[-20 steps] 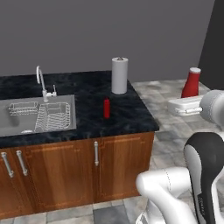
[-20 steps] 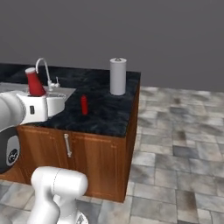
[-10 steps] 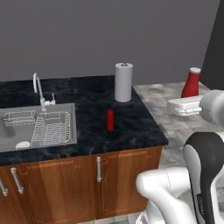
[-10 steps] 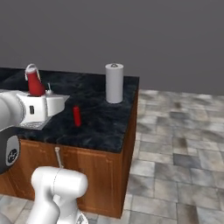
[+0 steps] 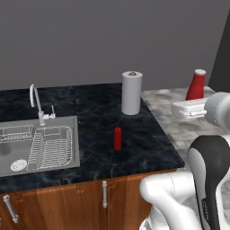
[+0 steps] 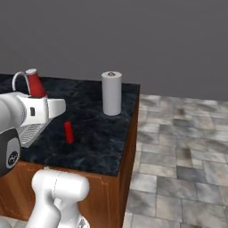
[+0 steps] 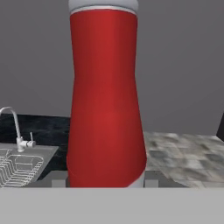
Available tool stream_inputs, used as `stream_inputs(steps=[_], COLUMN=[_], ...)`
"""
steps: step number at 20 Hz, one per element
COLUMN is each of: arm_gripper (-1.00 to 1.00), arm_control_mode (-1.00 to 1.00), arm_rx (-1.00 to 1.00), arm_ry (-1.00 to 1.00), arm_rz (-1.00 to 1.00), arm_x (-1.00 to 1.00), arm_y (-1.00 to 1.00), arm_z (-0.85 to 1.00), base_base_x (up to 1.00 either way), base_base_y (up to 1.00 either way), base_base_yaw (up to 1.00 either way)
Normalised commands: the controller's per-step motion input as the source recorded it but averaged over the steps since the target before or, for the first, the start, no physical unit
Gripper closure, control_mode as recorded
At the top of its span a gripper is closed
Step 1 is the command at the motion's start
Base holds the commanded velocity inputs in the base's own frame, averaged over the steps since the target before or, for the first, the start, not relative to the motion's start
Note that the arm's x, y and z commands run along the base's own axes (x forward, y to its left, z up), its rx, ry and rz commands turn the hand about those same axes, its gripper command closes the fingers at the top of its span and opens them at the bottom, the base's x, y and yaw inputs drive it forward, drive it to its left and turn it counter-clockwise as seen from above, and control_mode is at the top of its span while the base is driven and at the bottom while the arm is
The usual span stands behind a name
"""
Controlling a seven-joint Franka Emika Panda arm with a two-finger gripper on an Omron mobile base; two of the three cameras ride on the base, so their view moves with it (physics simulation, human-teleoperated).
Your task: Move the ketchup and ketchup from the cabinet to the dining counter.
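Observation:
My gripper (image 7: pixel 105 179) is shut on a pale-capped red ketchup bottle (image 7: pixel 106 100), which stands upright between the fingers. From the base this held ketchup (image 5: pixel 196 84) (image 6: pixel 34 83) hangs in the air off the right end of the dining counter (image 5: pixel 90 108), above my white hand. An all-red ketchup bottle (image 5: pixel 117 138) (image 6: pixel 68 132) stands upright on the black marble of the dining counter (image 6: pixel 100 142), apart from the gripper. A wooden cabinet is in view below the counter top.
A tall paper towel roll (image 5: pixel 131 92) (image 6: pixel 111 93) stands behind the all-red bottle. A steel sink (image 5: pixel 67 157) with a rack and a tap (image 5: pixel 37 103) lies at the counter's left. Wooden doors (image 5: pixel 67 204) run below. Grey tiled floor (image 6: pixel 178 151) spreads to the right.
The whole picture has shifted as the base drove, so the counter and its things look nearer. The pale-capped ketchup has stayed in the gripper's grasp.

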Motion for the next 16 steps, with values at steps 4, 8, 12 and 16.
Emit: stream_inputs(steps=[4, 8, 12, 16], arm_gripper=[1.00, 1.00, 1.00, 1.00], arm_control_mode=[1.00, 1.00, 1.00, 1.00], arm_rx=[0.00, 0.00, 0.00, 0.00], arm_ry=[0.00, 0.00, 0.00, 0.00], arm_rz=[0.00, 0.00, 0.00, 0.00], arm_x=[0.00, 0.00, 0.00, 0.00], arm_y=[0.00, 0.00, 0.00, 0.00], arm_z=[0.00, 0.00, 0.00, 0.00], base_base_x=[0.43, 0.34, 0.34, 0.40], base_base_y=[-0.24, -0.30, -0.28, -0.19], base_base_yaw=[0.00, 0.00, 0.00, 0.00])
